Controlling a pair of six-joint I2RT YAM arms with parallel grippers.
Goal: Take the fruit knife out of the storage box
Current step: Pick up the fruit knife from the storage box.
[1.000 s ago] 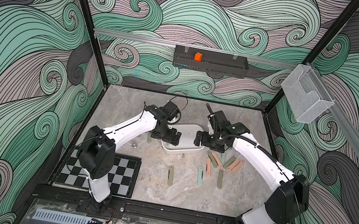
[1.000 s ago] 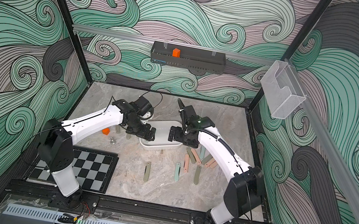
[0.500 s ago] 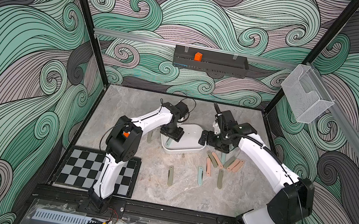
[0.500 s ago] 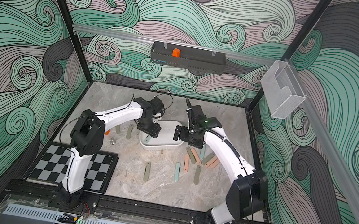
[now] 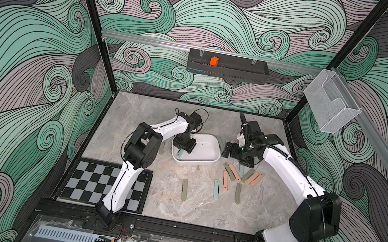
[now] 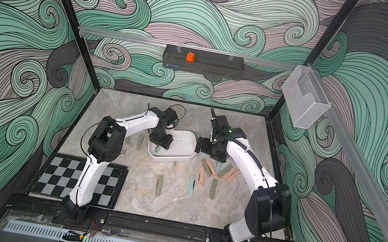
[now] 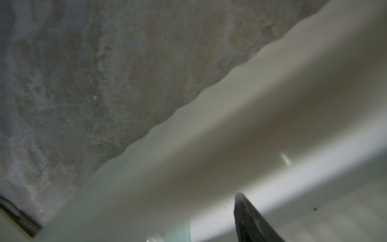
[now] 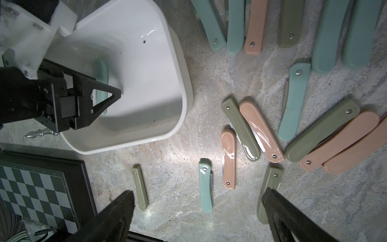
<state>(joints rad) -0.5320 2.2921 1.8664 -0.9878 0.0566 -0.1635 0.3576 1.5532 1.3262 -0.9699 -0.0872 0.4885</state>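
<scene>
Looking in the storage box (image 8: pixel 184 94), we see one blue-green fruit knife (image 8: pixel 102 69) under the left gripper (image 5: pixel 181 150). We cannot tell if its jaws grip; the right gripper (image 8: pixel 198 193) has its jaws apart.

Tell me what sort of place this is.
Likely a robot test cell, not a home kitchen: the left arm and right arm are bolted to a black rail, wave-print panels wall it in, and a checkerboard lies on the tabletop.

Fruit knife (image 8: pixel 102 69) in storage box (image 5: pixel 193 164) mid-worktop (image 5: pixel 198 210); loose knives (image 5: pixel 225 180) toward right edge; chessboard (image 5: pixel 95 182) front-left corner.
</scene>
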